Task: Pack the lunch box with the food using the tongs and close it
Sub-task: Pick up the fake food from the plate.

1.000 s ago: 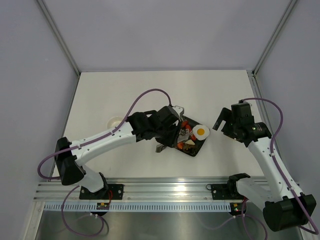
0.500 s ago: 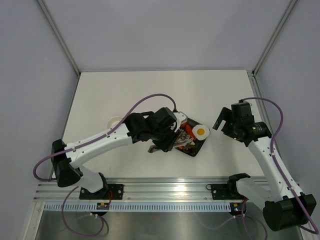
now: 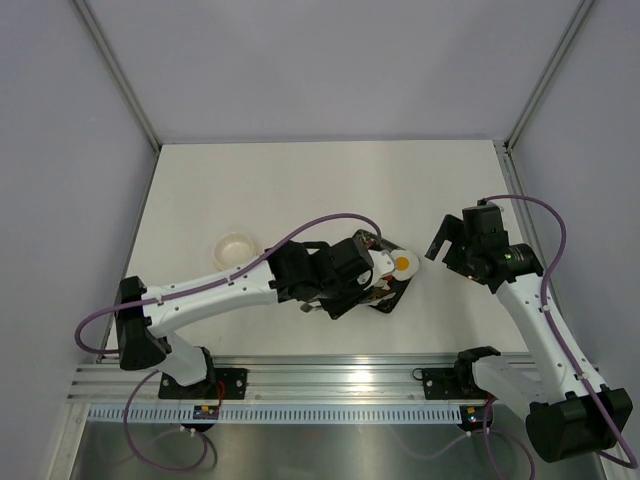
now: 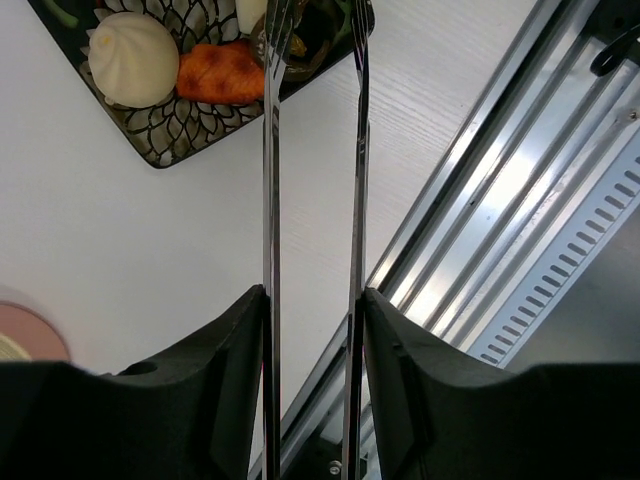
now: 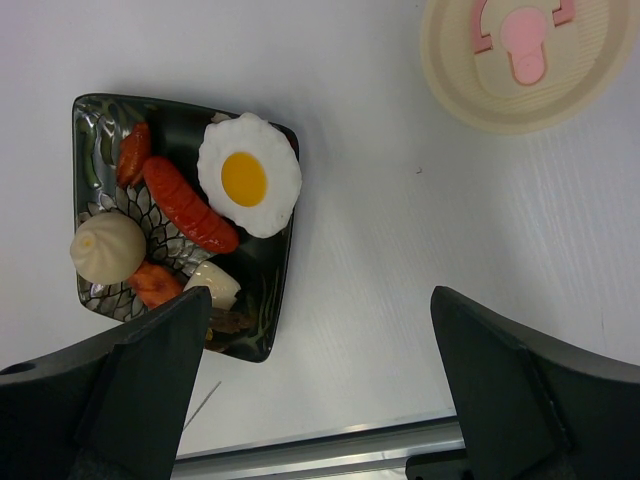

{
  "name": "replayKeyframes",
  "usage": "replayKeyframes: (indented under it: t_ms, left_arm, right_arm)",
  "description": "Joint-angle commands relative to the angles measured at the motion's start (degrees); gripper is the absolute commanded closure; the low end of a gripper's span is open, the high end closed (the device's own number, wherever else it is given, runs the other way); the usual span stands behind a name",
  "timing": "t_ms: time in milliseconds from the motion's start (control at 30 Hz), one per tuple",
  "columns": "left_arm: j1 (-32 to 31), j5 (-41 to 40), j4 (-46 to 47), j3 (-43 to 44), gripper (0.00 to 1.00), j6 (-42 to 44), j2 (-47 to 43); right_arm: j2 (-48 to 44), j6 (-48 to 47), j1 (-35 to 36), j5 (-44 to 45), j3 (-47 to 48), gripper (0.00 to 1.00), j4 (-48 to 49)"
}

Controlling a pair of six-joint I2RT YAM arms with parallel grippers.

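My left gripper (image 4: 312,300) (image 3: 345,290) is shut on the tongs (image 4: 270,200), one thin metal arm pressed against each finger. The tong tips reach over the near edge of the black plate (image 4: 150,150), by the brown bits beside the carrot (image 4: 222,72) and the bun (image 4: 133,58). In the right wrist view the plate (image 5: 90,120) holds the fried egg (image 5: 248,175), red sausage (image 5: 188,205), bun, carrot and pale cube (image 5: 213,285). The lunch box (image 3: 237,246) stands lidless behind the left arm. Its lid (image 5: 525,55) lies right of the plate. My right gripper (image 5: 320,330) (image 3: 437,248) hangs open, holding nothing.
The aluminium rail (image 3: 330,375) runs along the table's near edge, in front of the tongs' handle end. Bare white table (image 3: 330,180) stretches behind the plate, and grey walls close the sides.
The left arm swung right and toward the near edge, carrying the tongs across the plate and uncovering the lunch box. The right arm stayed still.
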Motion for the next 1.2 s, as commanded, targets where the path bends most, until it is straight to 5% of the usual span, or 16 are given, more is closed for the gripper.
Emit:
replayKeyframes:
  t_ms: [0, 833, 1167]
  left_arm:
    - [-0.7, -4.1, 2.1, 1.4, 0.55, 2.9, 0.2]
    - [-2.3, -5.1, 4.5, 2.0, 0.53, 7.4, 6.4]
    - [-2.4, -6.7, 3.9, 1.9, 0.63, 7.3, 7.1]
  right_arm:
    - [-0.5, -0.6, -0.3, -0.1, 1.4, 0.0, 0.0]
    - [-0.5, -0.2, -0.3, -0.8, 0.7, 0.01, 0.2]
    - [-0.4, 0.0, -0.2, -0.9, 0.6, 0.0, 0.5]
